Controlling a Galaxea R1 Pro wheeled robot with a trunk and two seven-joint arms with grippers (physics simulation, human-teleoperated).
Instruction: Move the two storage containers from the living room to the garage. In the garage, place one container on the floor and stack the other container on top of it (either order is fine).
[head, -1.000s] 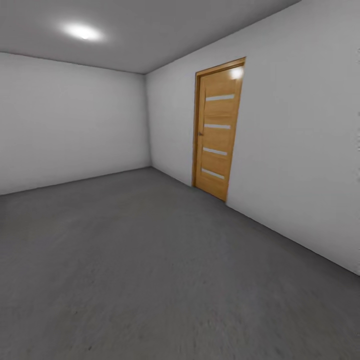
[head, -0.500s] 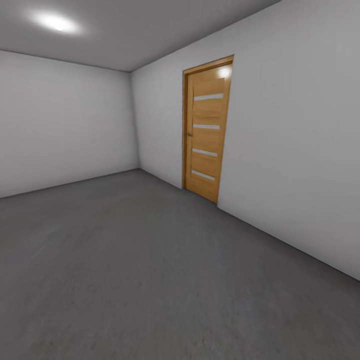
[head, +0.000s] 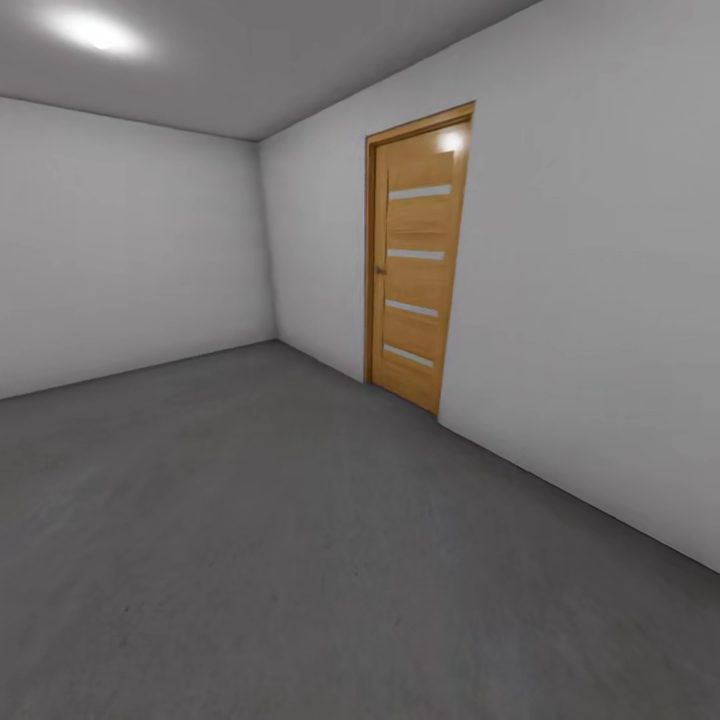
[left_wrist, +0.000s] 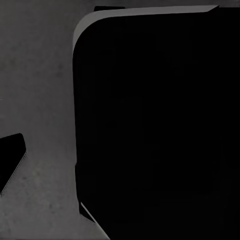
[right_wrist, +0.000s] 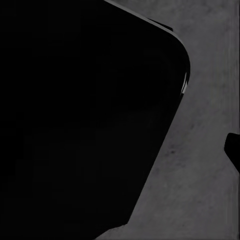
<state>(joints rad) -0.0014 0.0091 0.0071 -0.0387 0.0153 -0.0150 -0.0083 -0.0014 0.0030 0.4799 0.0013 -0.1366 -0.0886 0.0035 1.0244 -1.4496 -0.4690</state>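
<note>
You face the bare garage: dark grey mottled concrete floor (head: 300, 560), plain grey-white walls (head: 130, 240), a wooden panel door (head: 415, 260) just right of centre. Dark rounded shapes block both wrist views; gripper states cannot be told.

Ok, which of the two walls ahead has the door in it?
The right-hand wall: the wooden door with four pale strips sits in it. The far wall at left is plain.

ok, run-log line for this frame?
room: garage | floor: dark grey concrete floor | ahead: closed wooden panel door in grey-white wall | hands: state unclear
</note>
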